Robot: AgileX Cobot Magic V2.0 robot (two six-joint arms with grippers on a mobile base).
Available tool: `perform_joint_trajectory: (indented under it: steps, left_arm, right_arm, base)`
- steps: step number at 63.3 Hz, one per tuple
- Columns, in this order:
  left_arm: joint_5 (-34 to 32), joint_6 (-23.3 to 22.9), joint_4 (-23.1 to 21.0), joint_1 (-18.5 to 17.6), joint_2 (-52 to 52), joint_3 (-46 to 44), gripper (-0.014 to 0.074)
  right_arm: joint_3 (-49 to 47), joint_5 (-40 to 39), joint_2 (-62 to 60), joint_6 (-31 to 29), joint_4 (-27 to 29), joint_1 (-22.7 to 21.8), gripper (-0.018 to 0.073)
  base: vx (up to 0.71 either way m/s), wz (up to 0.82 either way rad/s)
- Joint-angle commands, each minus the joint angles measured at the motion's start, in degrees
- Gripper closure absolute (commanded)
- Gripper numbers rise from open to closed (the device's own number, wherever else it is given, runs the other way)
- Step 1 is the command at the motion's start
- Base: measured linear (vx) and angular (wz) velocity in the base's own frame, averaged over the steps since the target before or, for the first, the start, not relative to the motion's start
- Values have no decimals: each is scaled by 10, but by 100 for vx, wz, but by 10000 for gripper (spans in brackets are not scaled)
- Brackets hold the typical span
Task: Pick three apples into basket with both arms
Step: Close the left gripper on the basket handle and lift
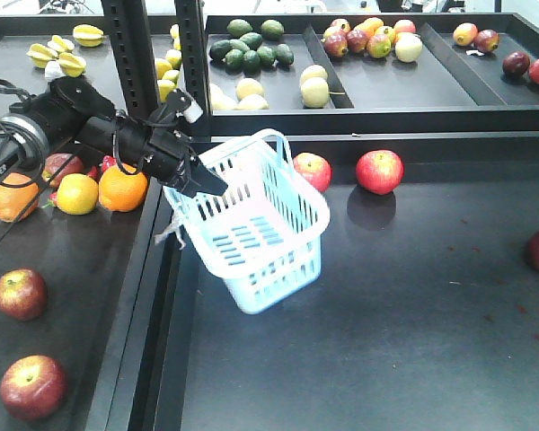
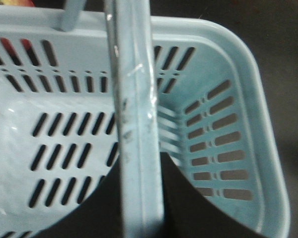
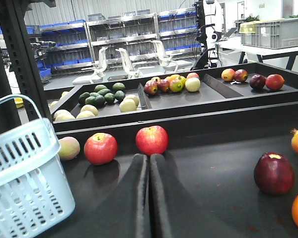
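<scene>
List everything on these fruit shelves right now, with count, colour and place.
basket: one, pale blue, tilted, centre tray's left side
centre-tray apples: at least three, red, two at back, one at right edge
left-tray apples: two, red, front
oranges: about three, orange, left tray
star fruit: several, yellow, back left
green fruit: several, dark green, back tray
pale apples: several, yellowish, back tray
mixed apples: several, red-yellow, back right
left gripper: shut on basket
right gripper: shut, empty, over centre tray
</scene>
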Motion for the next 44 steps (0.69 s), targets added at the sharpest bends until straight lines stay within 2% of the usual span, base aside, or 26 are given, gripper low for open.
perform_joint_trajectory:
  steps: [1, 5, 17, 24, 31, 36, 41, 44]
  left_arm:
    - [21, -46, -66, -11, -58, -19, 604]
    - [21, -79, -64, -21, -64, -19, 604]
    - [21, -217, -44, -59, -89, -19, 604]
    - [21, -273, -34, -88, -107, -19, 604]
    - [21, -348, 14, -124, -122, -19, 604]
    - [21, -409, 75, -149, -137, -19, 604]
    - [21, -440, 121, -172, -160, -7, 604]
    - [21, -448, 134, -183, -183, 5, 604]
  right_arm:
    - [7, -42, -6, -3, -6, -3, 561]
    - [7, -42, -6, -3, -6, -3, 561]
    - [7, -42, -6, -3, -6, -3, 561]
    - [7, -41, -6, -3, -6, -3, 561]
    - [7, -41, -6, -3, -6, -3, 561]
    - [7, -41, -6, -3, -6, -3, 561]
    - [7, -41, -6, -3, -6, -3, 561]
    - [7, -41, -6, -3, -6, -3, 561]
  base:
    - [0, 0]
    - [0, 0]
    - [0, 0]
    - [0, 0]
    - [0, 0]
    - [0, 0]
    - [0, 0]
    - [0, 0]
